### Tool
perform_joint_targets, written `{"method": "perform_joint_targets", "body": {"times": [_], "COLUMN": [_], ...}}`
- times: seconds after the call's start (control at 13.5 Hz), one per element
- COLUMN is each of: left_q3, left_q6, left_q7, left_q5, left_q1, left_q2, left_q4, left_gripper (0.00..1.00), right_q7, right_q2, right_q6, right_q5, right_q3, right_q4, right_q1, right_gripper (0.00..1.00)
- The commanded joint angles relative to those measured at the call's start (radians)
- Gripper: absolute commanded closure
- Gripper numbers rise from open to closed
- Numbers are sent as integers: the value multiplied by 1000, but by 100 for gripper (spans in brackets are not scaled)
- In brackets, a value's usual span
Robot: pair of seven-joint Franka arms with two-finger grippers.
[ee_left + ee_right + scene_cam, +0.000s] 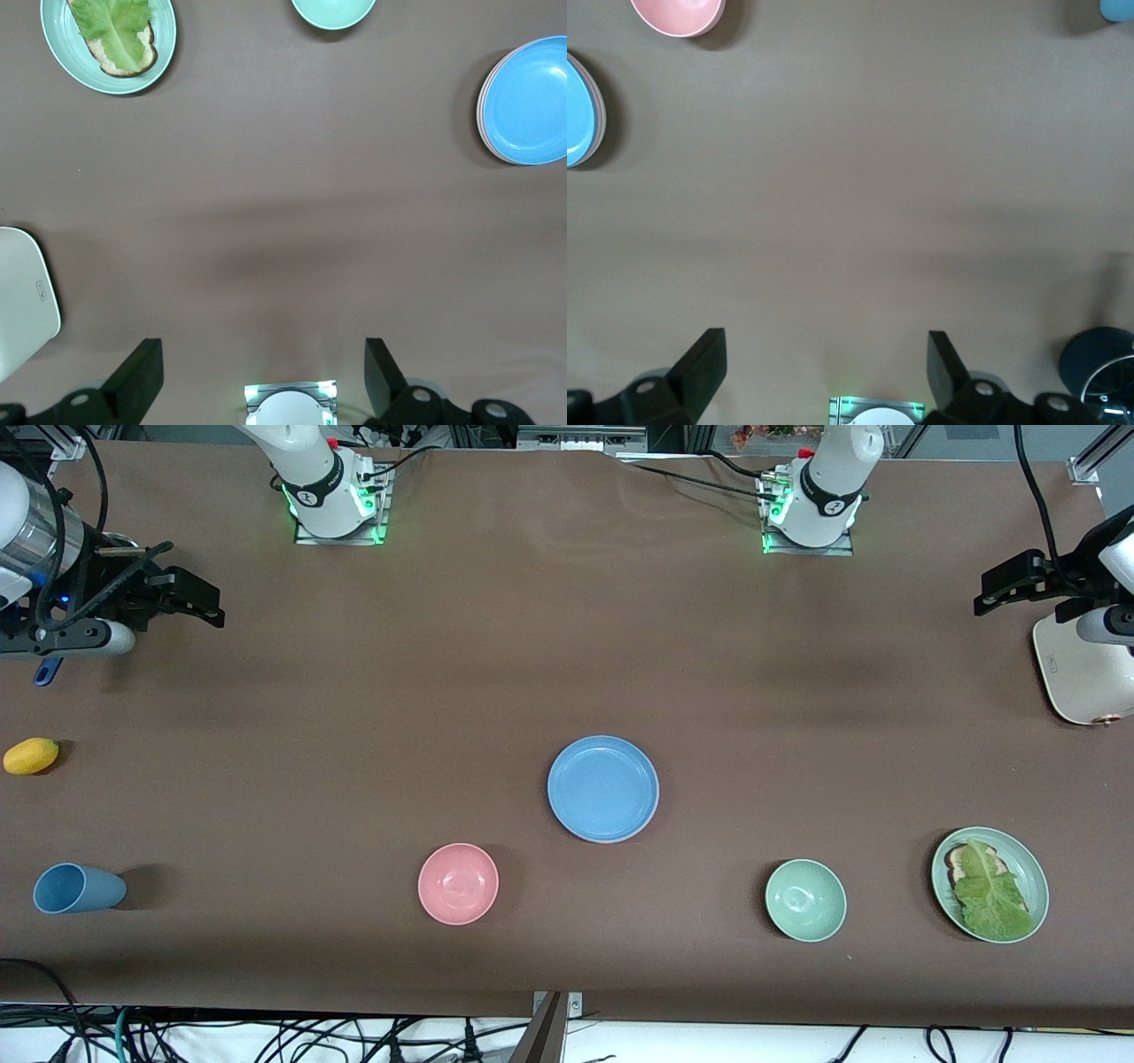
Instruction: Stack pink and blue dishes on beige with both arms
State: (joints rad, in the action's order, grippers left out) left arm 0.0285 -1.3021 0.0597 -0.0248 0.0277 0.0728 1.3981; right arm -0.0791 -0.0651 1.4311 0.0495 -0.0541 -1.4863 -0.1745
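**Blue plate tops the stack at mid-table, both grippers well away**

Blue plate (602, 788) lies near the middle of the table, and we see it resting on other plates: the left wrist view shows pale pinkish rims (484, 111) peeking out under its edge, though we cannot tell their colours for certain. Nearer the front camera sit a pink bowl (458, 883) toward the right arm's end and a pale green bowl (805, 900) toward the left arm's end.

We find the left gripper (1005, 589) up over the left arm's end of the table, beside a white appliance (1076, 677), its jaws spread wide and holding nothing. The right gripper (190, 598) hangs over the right arm's end, jaws likewise wide apart and empty. The stack lies well apart from both.

Also on the table: a green plate with toast and lettuce (990, 883), a blue cup (78, 888) lying on its side, and a lemon (31, 755).
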Motion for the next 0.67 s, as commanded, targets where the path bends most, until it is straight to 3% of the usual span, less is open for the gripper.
{"method": "perform_joint_targets", "body": {"times": [0.0,0.59], "left_q3": [-4,-4], "left_q6": [-16,-17], "left_q7": [-11,-9], "left_q5": [9,11], "left_q1": [3,3], "left_q2": [-15,-13], "left_q4": [21,15], "left_gripper": [0,0], "right_q7": [19,41], "right_q2": [16,25], "right_q6": [-9,-24], "right_q5": [-11,-13], "right_q3": [0,-21], "right_q4": [1,11], "right_q1": [9,9], "right_gripper": [0,0]}}
